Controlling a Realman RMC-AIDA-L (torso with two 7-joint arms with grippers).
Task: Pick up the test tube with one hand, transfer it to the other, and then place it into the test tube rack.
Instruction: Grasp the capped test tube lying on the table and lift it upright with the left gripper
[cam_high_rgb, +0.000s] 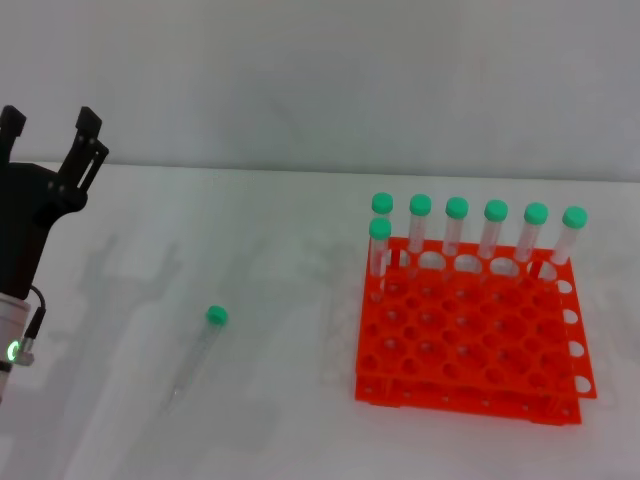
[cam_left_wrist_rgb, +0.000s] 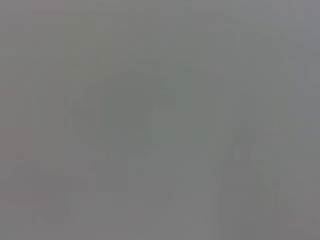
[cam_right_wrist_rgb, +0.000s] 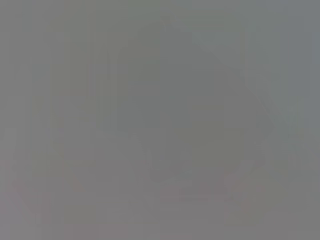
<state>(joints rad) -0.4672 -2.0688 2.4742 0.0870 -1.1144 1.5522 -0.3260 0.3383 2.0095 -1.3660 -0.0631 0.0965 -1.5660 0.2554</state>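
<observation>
1. Nearest the head camera, the rack (cam_high_rgb: 470, 335) sits on the white table (cam_high_rgb: 280, 420), on the robot's right side. It is bright orange-red, two-tiered, with a grid of round holes.
2. Seven clear tubes with green caps stand upright in the rack. Six form a line along its far edge (cam_high_rgb: 495, 232), and one more (cam_high_rgb: 379, 247) stands just in front of that line at the rack's left corner.
3. All other holes in the rack show as open rings.
4. An eighth tube (cam_high_rgb: 197, 358), the loose one, lies flat on the table, well apart from the rack and to its left.
5. Its green cap (cam_high_rgb: 217, 316) points away from the robot, and the clear body slants back toward the near left.
6. Nothing touches this tube; it lies between the left arm and the rack.
7. At the left edge of the head view, the left gripper (cam_high_rgb: 50, 125) is raised, with its black fingers (cam_high_rgb: 88, 125) pointing up and away from the robot.
8. Those fingers stand apart, with a clear gap between them, and they hold nothing.
9. A small green light (cam_high_rgb: 13, 351) glows on the wrist below the gripper.
10. No right gripper appears in the head view.
11. Both wrist views give only a flat grey blur, with nothing recognisable in them.
</observation>
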